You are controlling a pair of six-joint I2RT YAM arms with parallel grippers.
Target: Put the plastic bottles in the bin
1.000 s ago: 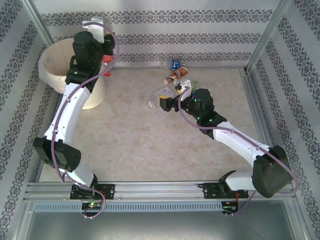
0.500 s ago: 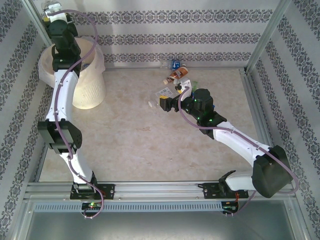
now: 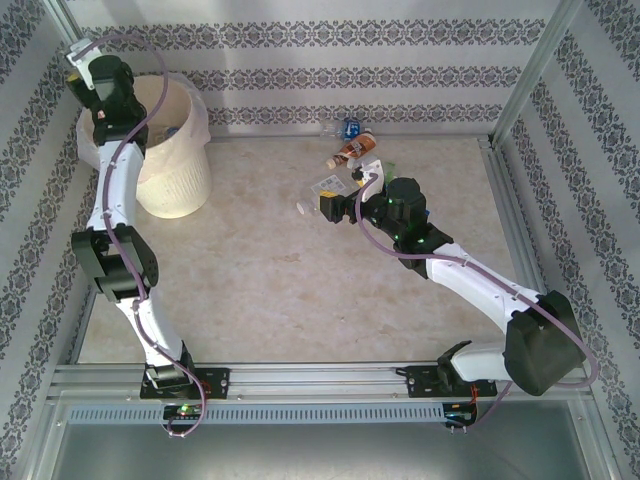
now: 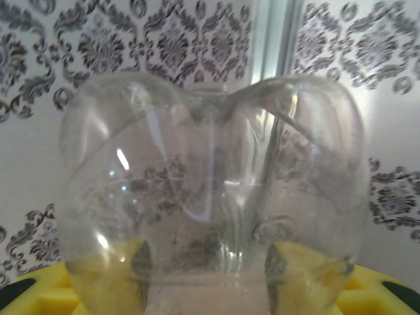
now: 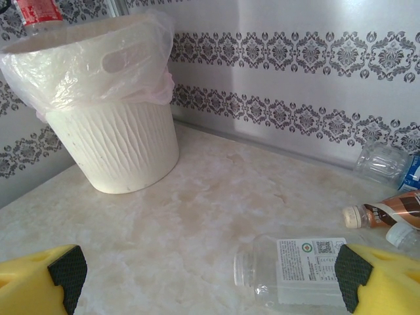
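Observation:
A clear plastic bottle is clamped by its base between my left gripper's yellow fingers. That left gripper is raised at the far left, by the bin's left rim. From the right wrist, the held bottle's red label shows above the bin. My right gripper stands open well above the table, and a white-labelled bottle lies just inside its right finger. From above, that gripper sits mid-table beside the same bottle.
Behind the right gripper lie a brown-labelled bottle, a blue one and a clear one against the back wall. The brown bottle and the clear one also show from the right wrist. Metal frame posts edge the table.
My left arm has swung from the bin's back right side down and left to its far-left rim, still gripping the bottle. The right arm has not moved.

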